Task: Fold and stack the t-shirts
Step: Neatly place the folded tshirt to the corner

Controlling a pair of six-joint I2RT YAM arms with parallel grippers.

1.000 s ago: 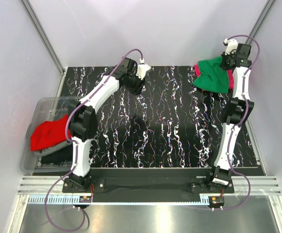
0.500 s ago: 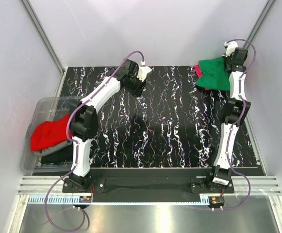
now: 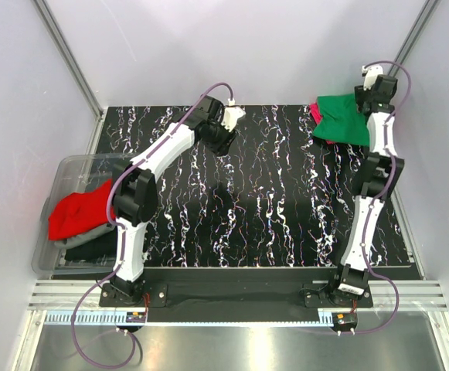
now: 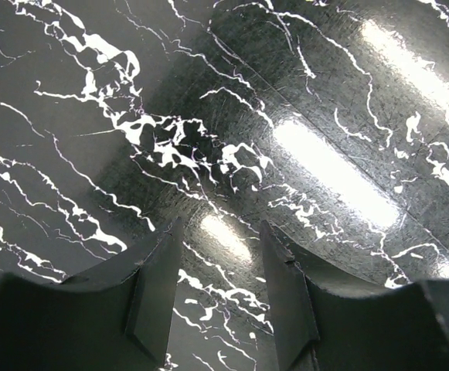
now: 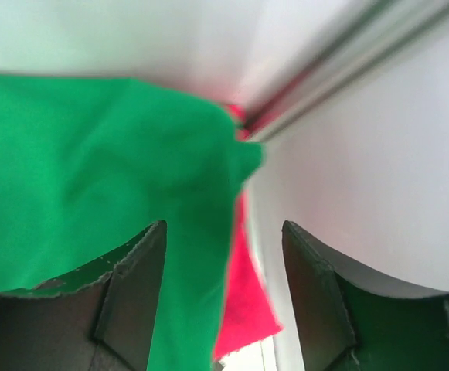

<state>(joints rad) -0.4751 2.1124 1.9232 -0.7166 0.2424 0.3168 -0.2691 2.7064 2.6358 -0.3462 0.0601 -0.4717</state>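
Observation:
A bright green t-shirt (image 3: 340,120) lies folded at the table's far right corner on top of a magenta-pink t-shirt (image 3: 314,113), whose edge shows at its left. My right gripper (image 3: 364,100) hovers at the green shirt's right edge. In the right wrist view its jaws stand open (image 5: 224,255), with the green cloth (image 5: 93,178) and a strip of pink cloth (image 5: 249,309) loose below them. My left gripper (image 3: 222,141) is open over bare tabletop at the far middle, with nothing between its fingers (image 4: 220,247). A red t-shirt (image 3: 77,212) lies over dark ones (image 3: 85,241) in the bin.
A clear plastic bin (image 3: 63,174) stands at the table's left edge. The black marbled tabletop (image 3: 255,201) is walled by white panels at the back and sides, and the right wall (image 5: 379,170) is close beside the right gripper.
My right gripper has opened and let go of the green t-shirt, which now lies flatter on the pink one. The left arm has barely moved.

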